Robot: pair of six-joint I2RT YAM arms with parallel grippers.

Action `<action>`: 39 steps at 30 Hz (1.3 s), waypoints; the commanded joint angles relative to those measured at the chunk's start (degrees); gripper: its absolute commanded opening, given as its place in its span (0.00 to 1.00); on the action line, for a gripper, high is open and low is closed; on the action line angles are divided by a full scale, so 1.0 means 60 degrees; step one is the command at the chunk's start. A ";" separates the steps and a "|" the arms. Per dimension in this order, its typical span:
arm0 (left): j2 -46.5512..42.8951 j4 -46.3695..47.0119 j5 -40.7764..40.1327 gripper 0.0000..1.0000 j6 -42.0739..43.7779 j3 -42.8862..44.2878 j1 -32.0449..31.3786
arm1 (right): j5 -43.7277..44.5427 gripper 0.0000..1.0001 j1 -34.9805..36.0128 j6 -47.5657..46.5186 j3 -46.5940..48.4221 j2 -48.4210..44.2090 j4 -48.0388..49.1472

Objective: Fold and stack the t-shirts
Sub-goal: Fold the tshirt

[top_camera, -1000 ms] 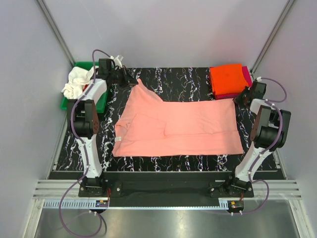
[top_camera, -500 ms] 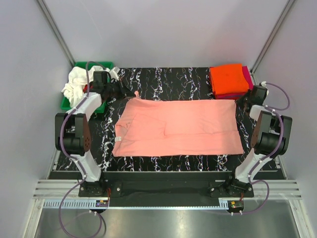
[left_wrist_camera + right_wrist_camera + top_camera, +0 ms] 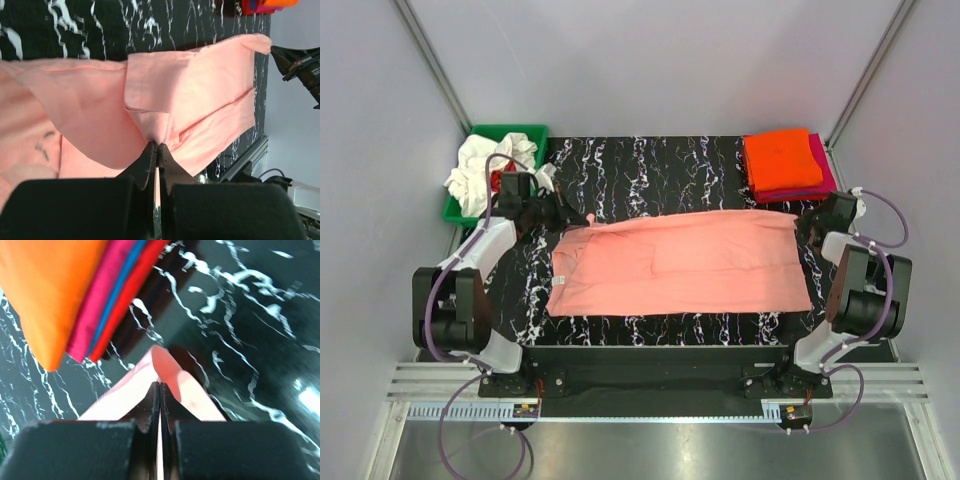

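A salmon-pink t-shirt lies across the black marbled mat, its far edge lifted and drawn toward the near side. My left gripper is shut on the shirt's far-left corner; the left wrist view shows cloth pinched at the gripper's tips. My right gripper is shut on the far-right corner, and pink cloth bunches over its tips. A folded stack with an orange shirt over a magenta one sits at the back right.
A green bin at the back left holds a crumpled white shirt and something red. The stack's orange, magenta and red layers lie just beyond my right gripper. Grey walls close in both sides.
Both grippers have drawn the shirt's far edge toward the near side. The far-left corner has come from the mat's back edge to about mid-depth, and the shirt looks narrower.
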 commanded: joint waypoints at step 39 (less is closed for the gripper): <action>-0.3620 -0.1532 -0.1671 0.00 0.0351 -0.3381 0.0018 | 0.2453 0.33 -0.0182 0.0685 0.0400 -0.1837 -0.4836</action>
